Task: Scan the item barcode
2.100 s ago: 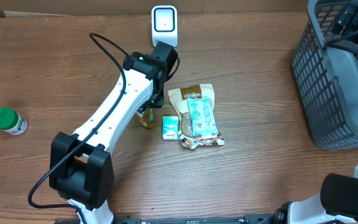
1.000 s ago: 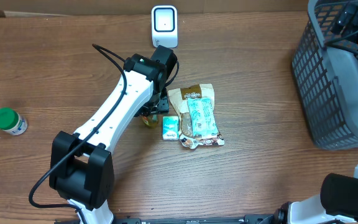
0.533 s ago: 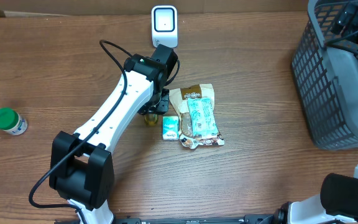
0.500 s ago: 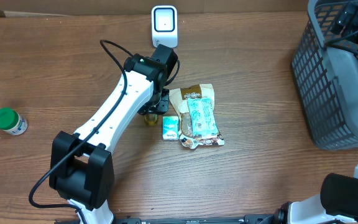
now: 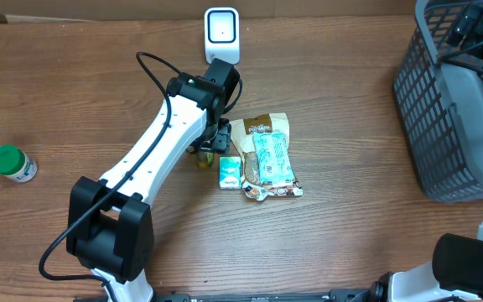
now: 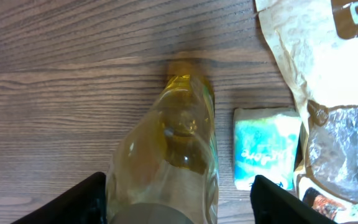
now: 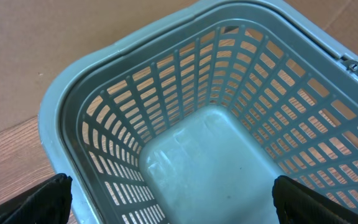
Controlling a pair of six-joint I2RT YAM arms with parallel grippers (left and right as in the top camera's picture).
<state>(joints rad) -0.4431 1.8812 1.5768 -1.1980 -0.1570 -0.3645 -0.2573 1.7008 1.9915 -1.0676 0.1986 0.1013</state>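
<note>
Left end effector (image 6: 177,198) spread around yellow bottle (image 6: 178,127), teal box (image 6: 264,149) beside

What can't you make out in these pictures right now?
- Bottle barcode: none shows. The left arm covers most of it overhead, and the left wrist view's bottom edge cuts off its near end.
- Small teal box print: blurred in the left wrist view, too small overhead.
- Brown pouch: cut off by the left wrist view's right edge.
- Green-capped jar label: too small overhead.
</note>
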